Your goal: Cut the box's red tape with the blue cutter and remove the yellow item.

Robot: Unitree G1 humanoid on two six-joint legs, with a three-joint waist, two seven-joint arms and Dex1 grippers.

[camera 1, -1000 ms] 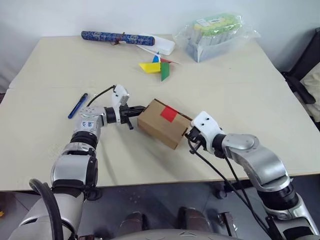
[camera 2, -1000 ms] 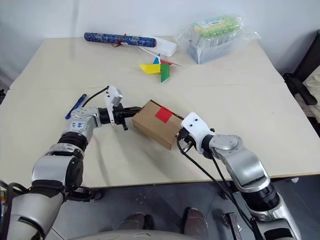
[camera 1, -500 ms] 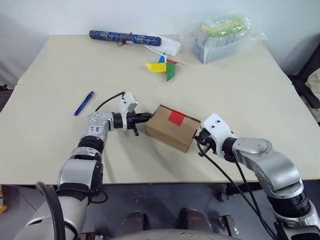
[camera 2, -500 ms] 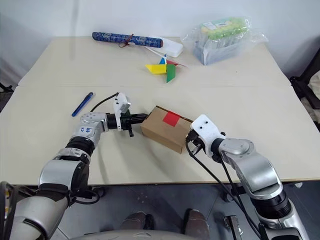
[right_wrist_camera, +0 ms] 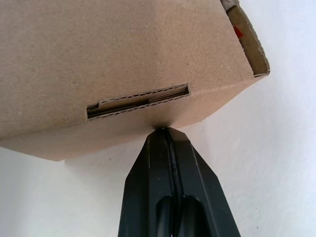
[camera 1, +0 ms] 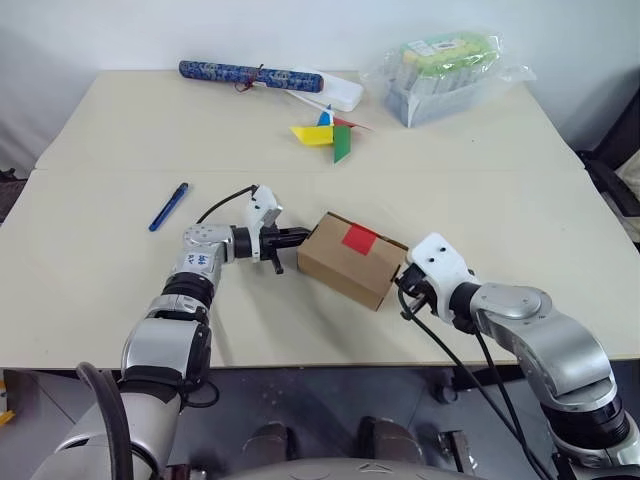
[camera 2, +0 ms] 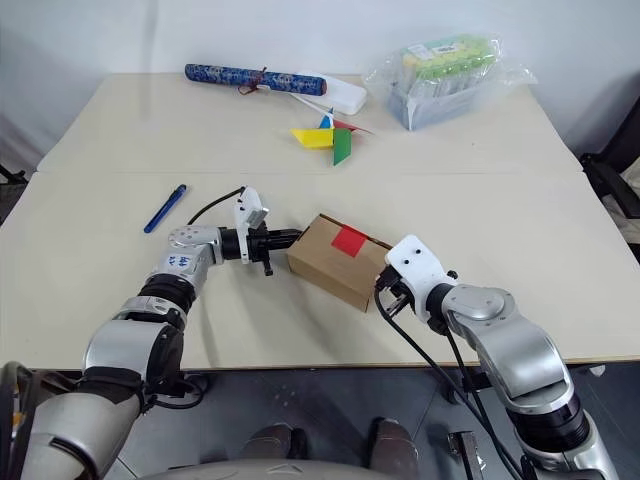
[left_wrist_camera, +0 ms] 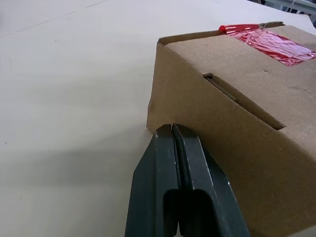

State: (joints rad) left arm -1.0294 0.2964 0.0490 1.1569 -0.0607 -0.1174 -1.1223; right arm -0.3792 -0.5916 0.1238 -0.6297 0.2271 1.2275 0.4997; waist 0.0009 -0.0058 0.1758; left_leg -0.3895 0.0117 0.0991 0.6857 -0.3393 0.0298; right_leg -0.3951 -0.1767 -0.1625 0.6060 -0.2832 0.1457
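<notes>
The brown box [camera 1: 345, 262] lies on the table near its front edge, with the red tape [camera 1: 358, 237] on its top face. My left gripper [camera 1: 301, 237] is shut, its fingertips [left_wrist_camera: 171, 129] touching the box's left end face. At the opposite end my right gripper [camera 1: 403, 288] is also shut and empty, its tips [right_wrist_camera: 162, 131] pressed against the end face just below a flap slot. The blue cutter [camera 1: 168, 206] lies apart on the table, just to the left of my left arm. The yellow item is hidden.
Along the back of the table [camera 1: 500, 200] lie a dark-blue patterned roll [camera 1: 250, 75], a white case [camera 1: 335, 93], a multicoloured pinwheel [camera 1: 327, 135] and a plastic-wrapped tray [camera 1: 445, 70]. A dark chair [camera 1: 612, 170] stands past the right edge.
The camera view has shifted. Both grippers stay shut against the box's two ends, and box and grippers have edged only slightly rightward on the table.
</notes>
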